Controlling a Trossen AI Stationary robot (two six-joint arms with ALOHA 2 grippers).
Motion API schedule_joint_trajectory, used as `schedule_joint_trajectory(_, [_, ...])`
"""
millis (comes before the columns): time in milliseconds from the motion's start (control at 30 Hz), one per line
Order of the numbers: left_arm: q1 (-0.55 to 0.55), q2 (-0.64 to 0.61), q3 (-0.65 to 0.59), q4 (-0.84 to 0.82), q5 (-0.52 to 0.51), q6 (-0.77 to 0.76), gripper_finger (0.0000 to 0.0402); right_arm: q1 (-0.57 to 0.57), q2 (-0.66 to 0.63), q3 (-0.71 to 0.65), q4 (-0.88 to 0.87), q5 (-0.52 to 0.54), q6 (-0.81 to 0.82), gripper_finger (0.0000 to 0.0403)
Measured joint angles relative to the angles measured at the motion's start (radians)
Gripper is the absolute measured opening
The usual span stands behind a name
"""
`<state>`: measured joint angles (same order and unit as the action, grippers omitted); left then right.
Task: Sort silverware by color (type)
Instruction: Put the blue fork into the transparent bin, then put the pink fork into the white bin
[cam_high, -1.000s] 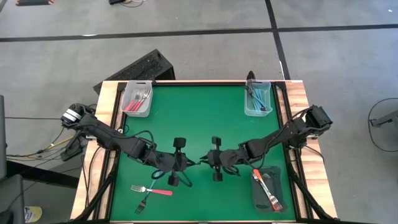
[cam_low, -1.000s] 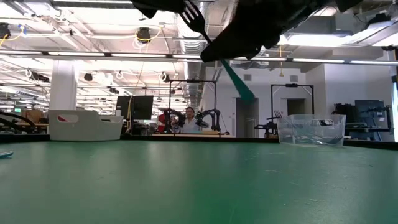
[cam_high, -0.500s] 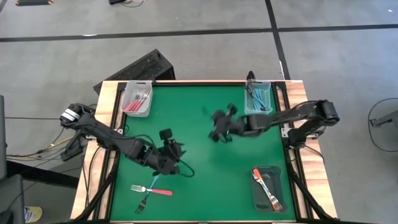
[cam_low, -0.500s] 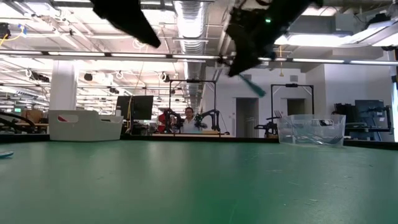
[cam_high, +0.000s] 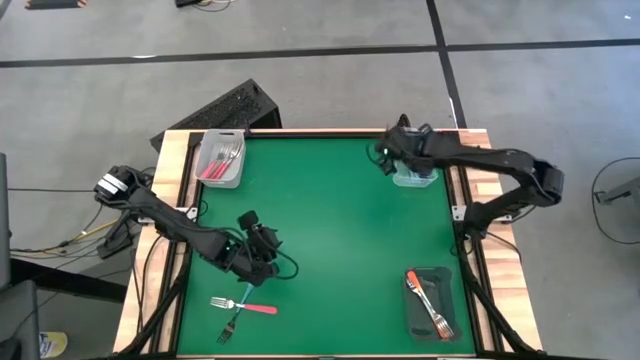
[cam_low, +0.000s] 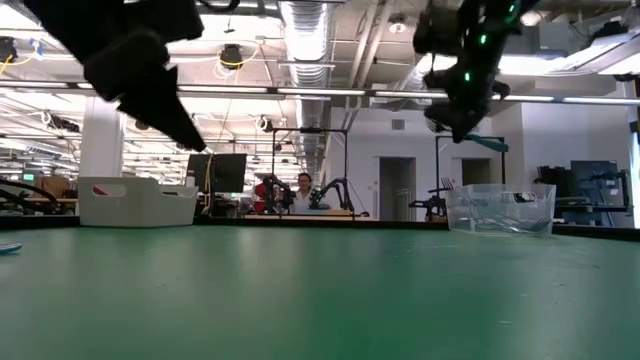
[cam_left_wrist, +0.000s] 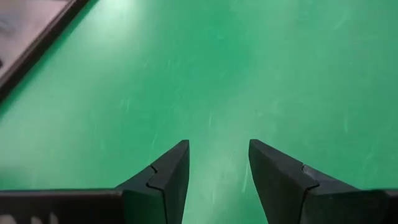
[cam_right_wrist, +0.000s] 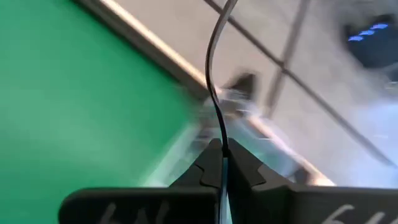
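Note:
My right gripper (cam_high: 386, 156) hangs over the far right of the table, beside the clear bin (cam_high: 416, 172) that holds blue forks. It is shut on a blue-handled fork (cam_right_wrist: 215, 68). My left gripper (cam_high: 262, 238) stands open over the bare green mat (cam_left_wrist: 217, 74), left of the middle, with nothing between its fingers. A pink-red fork (cam_high: 250, 306) and a darker fork (cam_high: 229, 326) lie flat on the mat near the front edge, just nearer than the left gripper. My right gripper pinches the fork between its two fingers at the blue handle (cam_right_wrist: 222, 182). The metal neck and tines (cam_right_wrist: 211, 74) stick out past the fingertips, seen edge-on. In the low view the handle's free end (cam_low: 492, 146) juts out to the right of the gripper. The fork is lifted clear of the table.
A pale bin (cam_high: 221, 160) with pink-red forks stands at the far left corner. A dark bin (cam_high: 430, 305) with orange forks sits near the right front. The middle of the mat is bare. A person shows far off in the room behind.
My right gripper has carried the blue fork from the middle of the table up and toward the far right corner, to the clear bin. My left gripper has drawn away from it, a little toward the table's left edge.

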<state>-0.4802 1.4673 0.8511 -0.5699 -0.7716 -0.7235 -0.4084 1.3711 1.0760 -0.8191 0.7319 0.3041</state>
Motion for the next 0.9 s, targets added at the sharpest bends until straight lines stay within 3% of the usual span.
schedule_joint_trajectory(300, [-0.078,0.000,-0.059,-0.032,0.000,-0.184,0.0153,-0.188,0.131,0.000,-0.047,-0.044,-0.070,0.0045])
schedule_joint_trajectory(600, [-0.158,0.000,-0.059,-0.094,0.003,-0.333,0.0154,-0.296,0.189,0.000,-0.032,-0.212,-0.080,0.0129])
schedule_joint_trajectory(700, [-0.173,-0.001,-0.059,-0.116,0.057,-0.391,0.0154,-0.270,0.179,-0.001,-0.032,-0.217,-0.073,0.0165])
schedule_joint_trajectory(900, [-0.215,-0.005,-0.059,-0.146,0.299,-0.511,0.0154,-0.093,0.096,-0.001,0.035,-0.217,-0.044,0.0208])
